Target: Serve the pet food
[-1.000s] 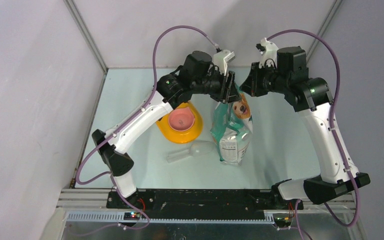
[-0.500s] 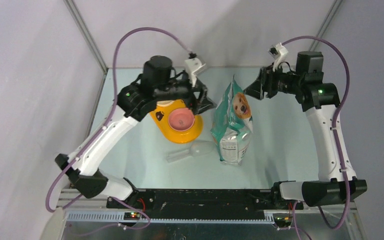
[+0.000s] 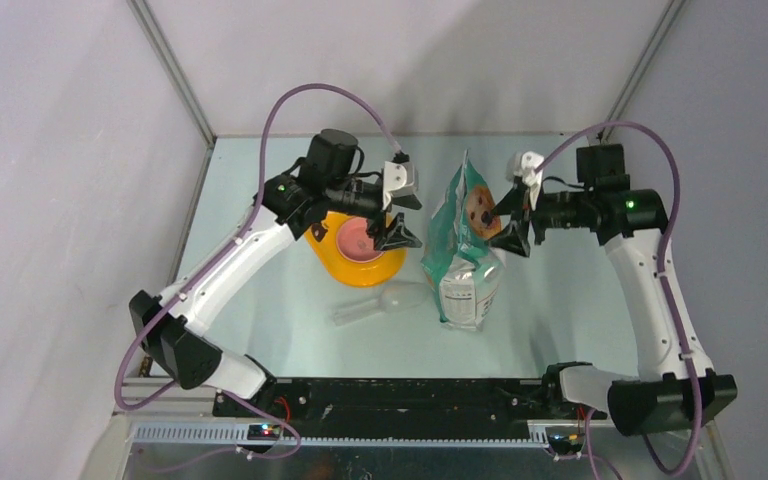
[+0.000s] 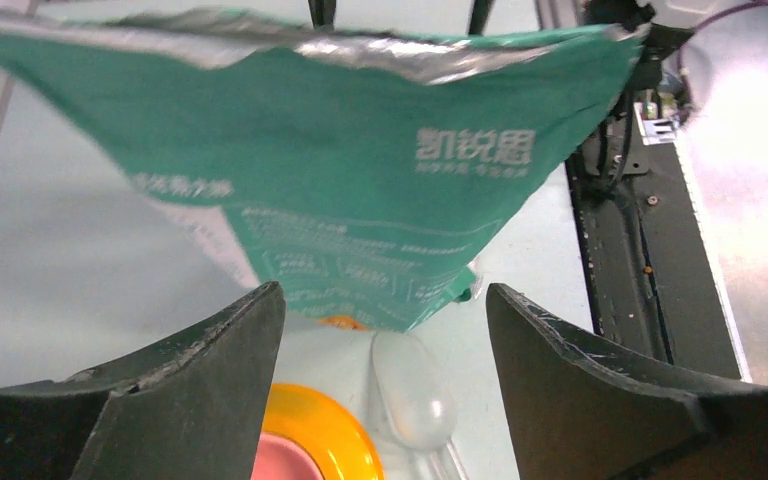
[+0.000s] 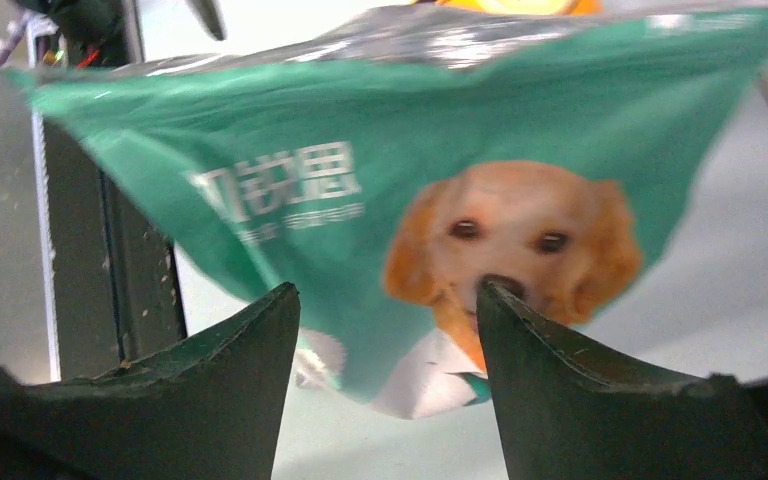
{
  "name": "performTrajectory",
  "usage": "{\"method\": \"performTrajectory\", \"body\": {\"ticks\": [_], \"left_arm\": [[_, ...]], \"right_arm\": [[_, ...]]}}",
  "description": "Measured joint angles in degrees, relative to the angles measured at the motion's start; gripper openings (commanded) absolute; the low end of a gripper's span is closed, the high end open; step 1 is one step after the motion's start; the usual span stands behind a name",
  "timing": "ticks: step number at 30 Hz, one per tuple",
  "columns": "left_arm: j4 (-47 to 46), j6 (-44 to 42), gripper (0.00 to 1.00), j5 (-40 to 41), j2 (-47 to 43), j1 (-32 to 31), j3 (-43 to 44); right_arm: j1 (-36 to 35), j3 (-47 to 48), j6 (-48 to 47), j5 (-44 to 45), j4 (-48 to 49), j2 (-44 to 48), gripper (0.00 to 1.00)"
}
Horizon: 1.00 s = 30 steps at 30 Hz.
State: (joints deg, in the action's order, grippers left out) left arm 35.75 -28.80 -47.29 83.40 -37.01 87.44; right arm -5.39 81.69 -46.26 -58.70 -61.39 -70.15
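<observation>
The green-and-white pouch [image 3: 465,245] with a golden dog stands upright mid-table, its silver top edge open; the pet food is hidden inside. My left gripper [image 3: 407,220] hovers open just left of the pouch, over the yellow feeder [image 3: 360,272]. In the left wrist view the pouch [image 4: 360,170] fills the top and nothing sits between the fingers of the left gripper [image 4: 385,295]. My right gripper [image 3: 508,225] stands open just right of the pouch. The right wrist view shows the dog print on the pouch [image 5: 360,180] beyond the empty right gripper [image 5: 388,290].
A clear plastic scoop [image 3: 380,302] lies on the table in front of the feeder, left of the pouch's base; it also shows as the scoop [image 4: 415,390] in the left wrist view. The feeder holds a pink bowl [image 3: 360,240]. Grey walls enclose the table.
Both grippers were at the pouch's top a second ago. They have opened, drawn apart to either side and come lower. The pouch stays standing on its own.
</observation>
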Motion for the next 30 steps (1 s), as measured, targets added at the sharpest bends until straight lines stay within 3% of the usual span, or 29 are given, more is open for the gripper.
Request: {"method": "performTrajectory", "body": {"ticks": [6,12,15,17,21,24,25,30], "left_arm": [[1.07,-4.00,0.70,-2.58,3.08,-4.46,1.75],[0.37,-4.44,0.62,-2.01,6.64,-7.45,3.85],[-0.09,-3.91,0.53,-1.99,7.43,-7.76,4.24],[-0.20,-3.30,0.48,-2.03,7.72,-7.82,4.24],[-0.57,-2.25,0.24,-2.47,8.37,-8.17,4.46],[-0.90,-1.88,0.07,-2.12,8.98,-8.17,4.90],[-1.01,-1.64,0.02,-1.95,9.01,-8.09,4.92],[-1.33,-1.01,0.00,-0.33,8.87,-8.07,4.94]], "right_arm": [[-8.59,-4.61,-4.37,1.75,-1.14,5.66,0.67],[-11.37,-5.09,-4.13,3.85,1.86,4.13,0.64],[-13.03,-5.11,-4.07,5.11,2.32,3.37,0.60],[-13.75,-5.11,-3.34,5.81,2.80,3.28,0.54],[-14.05,-5.11,-0.87,6.91,3.87,2.99,0.34],[-14.03,-5.16,0.96,7.82,4.83,2.82,0.04],[-13.90,-5.18,1.44,8.13,5.18,2.82,0.01],[-13.68,-5.64,6.27,10.23,7.72,2.95,0.00]]}}
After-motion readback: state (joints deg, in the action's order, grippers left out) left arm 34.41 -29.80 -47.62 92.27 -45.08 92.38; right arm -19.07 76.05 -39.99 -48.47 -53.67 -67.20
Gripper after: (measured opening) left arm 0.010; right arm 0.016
